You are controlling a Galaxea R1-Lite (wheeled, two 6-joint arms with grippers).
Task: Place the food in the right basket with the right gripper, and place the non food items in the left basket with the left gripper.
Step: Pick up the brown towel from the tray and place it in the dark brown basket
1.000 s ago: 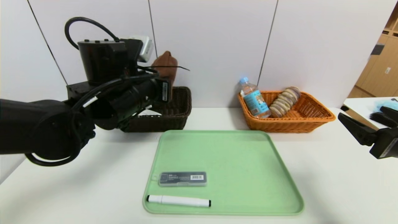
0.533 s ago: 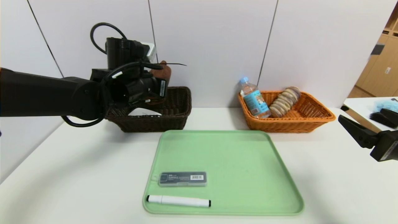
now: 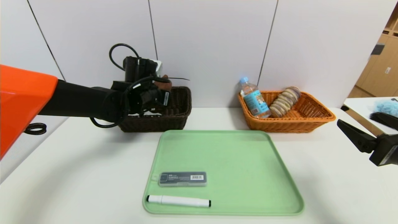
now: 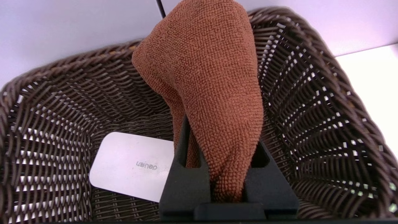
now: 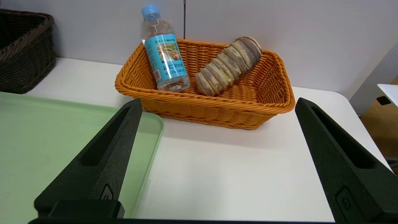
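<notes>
My left gripper (image 3: 155, 93) reaches into the dark brown basket (image 3: 177, 119) at the back left and is shut on a rust-brown cloth (image 4: 214, 93), which hangs inside the basket (image 4: 311, 93) above a white card (image 4: 130, 165). My right gripper (image 3: 367, 138) is open and empty over the table's right side, short of the orange basket (image 3: 311, 123), which holds a water bottle (image 3: 253, 99) and a bread roll (image 3: 284, 101). A grey case (image 3: 182, 179) and a white marker (image 3: 178, 201) lie on the green tray (image 3: 248, 174).
The orange basket (image 5: 217, 105), bottle (image 5: 164, 53) and bread (image 5: 228, 65) also show in the right wrist view, past the tray's corner (image 5: 149, 124). A wall stands right behind both baskets. A blue fluffy thing (image 3: 385, 107) lies on a side table at far right.
My left arm has stretched forward and lowered the brown cloth from above the dark basket down into it. The right gripper has barely moved.
</notes>
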